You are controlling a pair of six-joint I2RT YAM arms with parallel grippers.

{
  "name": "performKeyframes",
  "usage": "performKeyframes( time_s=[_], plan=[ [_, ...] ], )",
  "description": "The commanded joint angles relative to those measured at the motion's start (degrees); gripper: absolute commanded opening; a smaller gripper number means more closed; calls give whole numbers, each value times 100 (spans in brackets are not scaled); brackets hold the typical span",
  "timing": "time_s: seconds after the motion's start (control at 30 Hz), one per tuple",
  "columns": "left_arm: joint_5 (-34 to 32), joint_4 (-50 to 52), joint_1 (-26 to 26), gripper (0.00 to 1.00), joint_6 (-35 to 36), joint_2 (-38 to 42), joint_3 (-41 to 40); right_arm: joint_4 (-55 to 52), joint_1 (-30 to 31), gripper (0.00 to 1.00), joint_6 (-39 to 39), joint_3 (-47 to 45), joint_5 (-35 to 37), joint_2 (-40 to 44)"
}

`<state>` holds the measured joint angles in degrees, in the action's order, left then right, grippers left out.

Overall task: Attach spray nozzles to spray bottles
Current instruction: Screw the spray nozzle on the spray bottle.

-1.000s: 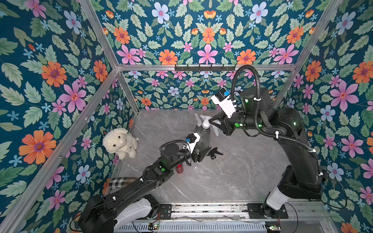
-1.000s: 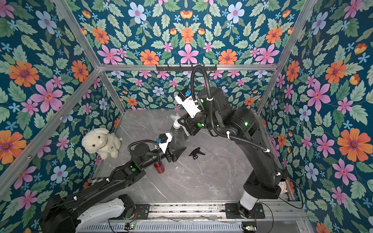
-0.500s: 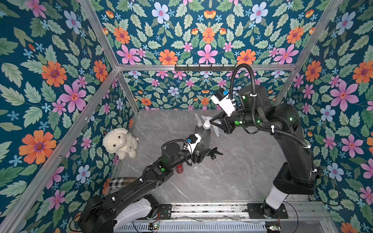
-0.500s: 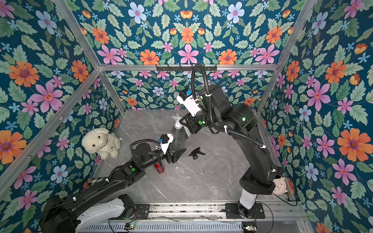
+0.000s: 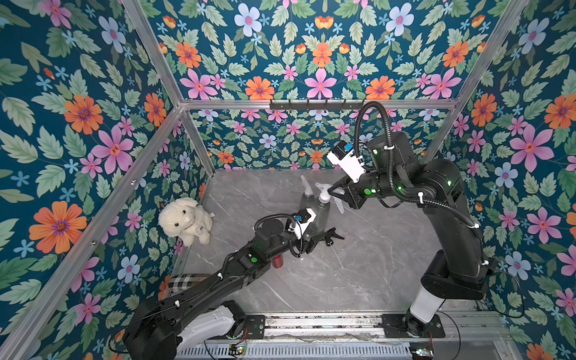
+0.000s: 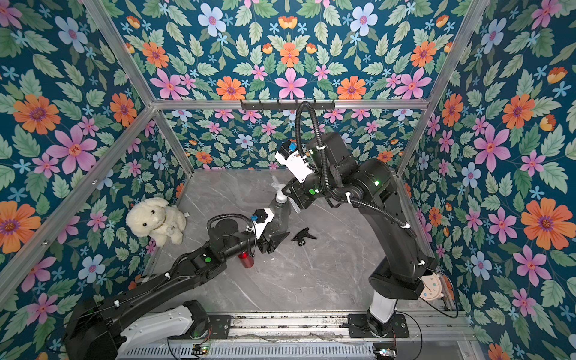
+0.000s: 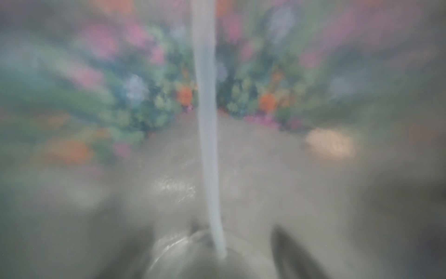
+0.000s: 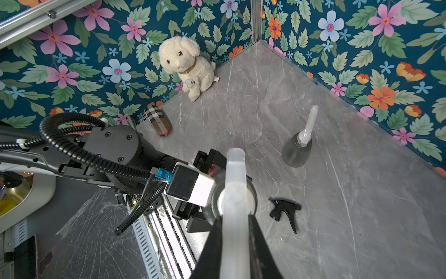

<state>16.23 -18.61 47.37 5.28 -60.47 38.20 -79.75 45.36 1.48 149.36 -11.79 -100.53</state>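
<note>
A smoky-grey spray bottle [image 5: 322,213] [image 6: 279,215] is held up over mid-table, and my left gripper [image 5: 314,234] [image 6: 274,236] is shut on its lower body. A whitish spray nozzle [image 5: 324,194] [image 8: 235,193] sits on that bottle's neck, with my right gripper [image 5: 332,195] [image 8: 235,225] shut on it from above. The left wrist view is a blur through the bottle wall, showing the dip tube [image 7: 207,120]. Behind stands a second grey bottle [image 5: 306,202] [image 8: 296,151] with a whitish nozzle [image 8: 309,123] on it. A black nozzle [image 5: 332,235] [image 8: 285,210] lies on the table. Beside my left forearm stands a red bottle [image 5: 276,261] [image 6: 246,260].
A cream plush dog [image 5: 185,219] [image 8: 187,65] sits against the left wall. A plaid case [image 8: 158,120] lies by the wall near my left arm's base. The grey marble table [image 5: 358,274] is walled in by floral panels.
My right arm's elbow and upper links have shifted more upright while its gripper stays on the nozzle. The left arm and the grey bottle it holds have shifted slightly to the right; the rear bottle has not moved.
</note>
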Motion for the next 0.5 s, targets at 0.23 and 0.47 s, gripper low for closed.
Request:
performKeyframes(
  time_s=[0.23, 0.47],
  plan=[
    [198, -522, 61, 0, 373, 199, -104, 660, 59, 10, -219, -786, -817, 182],
    [-208, -969, 61, 0, 280, 433, -333, 1918, 63, 9, -1061, -2332, -702, 882]
  ],
)
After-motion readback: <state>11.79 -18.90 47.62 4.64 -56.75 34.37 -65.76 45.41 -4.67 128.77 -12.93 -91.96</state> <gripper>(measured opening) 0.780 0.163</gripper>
